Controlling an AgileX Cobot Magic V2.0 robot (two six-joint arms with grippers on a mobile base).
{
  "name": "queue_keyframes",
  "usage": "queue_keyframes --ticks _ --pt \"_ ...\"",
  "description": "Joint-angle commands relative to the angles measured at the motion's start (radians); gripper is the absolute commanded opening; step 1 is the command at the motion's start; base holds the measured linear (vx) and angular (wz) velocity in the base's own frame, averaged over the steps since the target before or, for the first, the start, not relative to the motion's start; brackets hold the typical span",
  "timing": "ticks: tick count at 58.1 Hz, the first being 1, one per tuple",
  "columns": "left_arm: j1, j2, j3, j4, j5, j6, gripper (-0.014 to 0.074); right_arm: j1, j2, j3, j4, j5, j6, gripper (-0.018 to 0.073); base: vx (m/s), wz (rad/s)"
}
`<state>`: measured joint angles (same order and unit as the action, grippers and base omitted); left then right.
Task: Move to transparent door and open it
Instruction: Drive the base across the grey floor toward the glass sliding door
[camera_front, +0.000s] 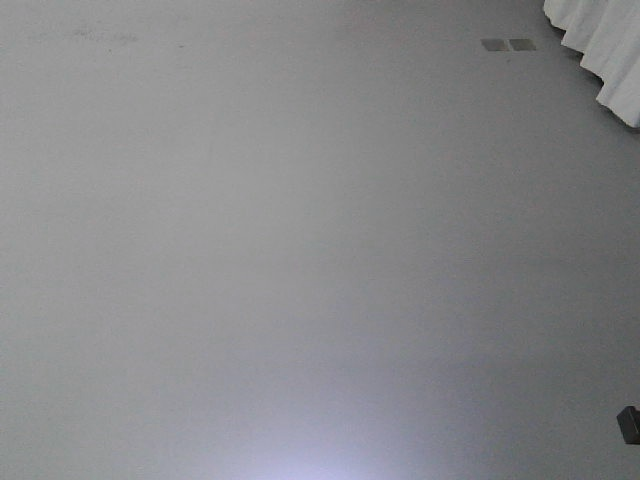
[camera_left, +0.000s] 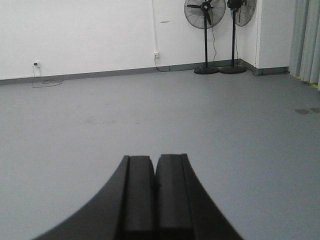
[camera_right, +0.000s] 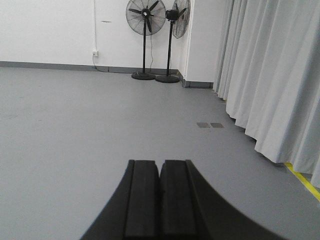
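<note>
Transparent door shows in none of your three views, so I cannot tell you where it stands. The front camera gives only bare grey floor (camera_front: 300, 250), a corner of white curtain (camera_front: 600, 50) and two small floor plates (camera_front: 507, 44). Both wrist views look across the open room to a white wall (camera_left: 75, 35) and two pedestal fans (camera_right: 145, 15), with the curtain running down your right side.

The left gripper (camera_left: 155, 165) has its fingers (camera_left: 140, 195) pressed together on nothing. The right gripper (camera_right: 160, 167) is the same: fingers together, empty.

As I judge it, you are in the approach leg, and nothing of the opening is done. You have yet to bring the transparent door into view, drive up to it, find its handle, take hold and slide it.
</note>
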<state>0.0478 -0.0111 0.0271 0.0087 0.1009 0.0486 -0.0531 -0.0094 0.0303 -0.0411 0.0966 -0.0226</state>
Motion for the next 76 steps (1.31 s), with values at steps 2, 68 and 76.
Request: queue_keyframes --ticks 2,68,76 --pt "0.001 -0.003 0.023 -0.002 -0.085 -0.006 -0.0006 -0.004 -0.015 0.014 -0.003 -0.083 -0.003 -0.0008 0.08 0.03" --pt "0.001 -0.003 0.023 -0.002 -0.085 -0.006 -0.0006 -0.004 -0.015 0.014 -0.003 -0.083 -0.003 -0.0008 0.28 0.06" --pt "0.001 -0.003 0.023 -0.002 -0.085 -0.006 -0.0006 -0.004 -0.015 0.014 -0.003 -0.083 -0.003 -0.0008 0.49 0.21"
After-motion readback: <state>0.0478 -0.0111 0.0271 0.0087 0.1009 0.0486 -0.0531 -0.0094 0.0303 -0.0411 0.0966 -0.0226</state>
